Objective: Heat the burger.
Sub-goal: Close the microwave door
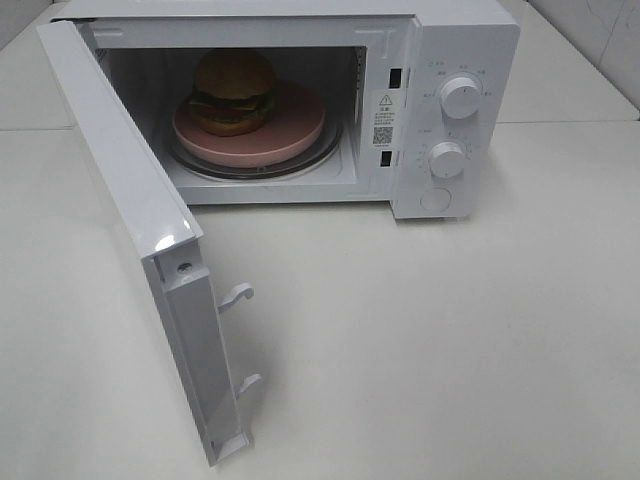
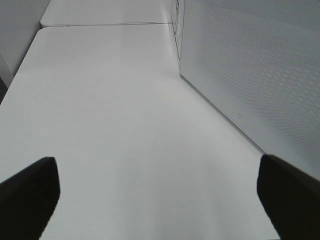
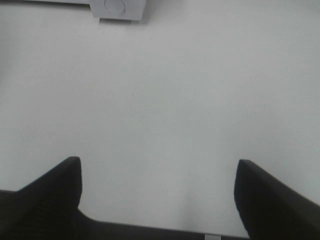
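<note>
burger point(image 1: 234, 92) is inside the microwave point(image 1: 470, 40), sitting on the pink plate point(image 1: 295, 135), off-centre toward the plate's left side in the high view; tan domed bun on top, dark and green filling showing at the edge. plate rests on the glass turntable point(image 1: 205, 165) in the cavity, its rim showing around the plate's front. microwave is white, stands at the back of the white table point(image 1: 450, 340). door point(image 1: 120, 170) hinged on the left and swung wide open toward the camera, two white latch hooks point(image 1: 238, 294) sticking out of its free edge. control panel on the right of the cavity: upper knob point(image 1: 460, 96), lower knob point(image 1: 447, 159), round button point(image 1: 436, 200) below them, warning sticker point(image 1: 384, 118) on the frame just left of the panel. neither arm shows in the high view. left gripper point(image 2: 159, 187): both dark fingers point(image 2: 30, 192) spread wide, nothing between them, bare table under it, the door's dotted panel just beside it on one side. right gripper point(image 3: 157, 185): fingers point(image 3: 55, 192) also apart and released, nothing held, only bare tabletop between them; microwave's lower corner with the round button visible further ahead, well apart from the fingertips. both grippers clear of the burger and plate
</note>
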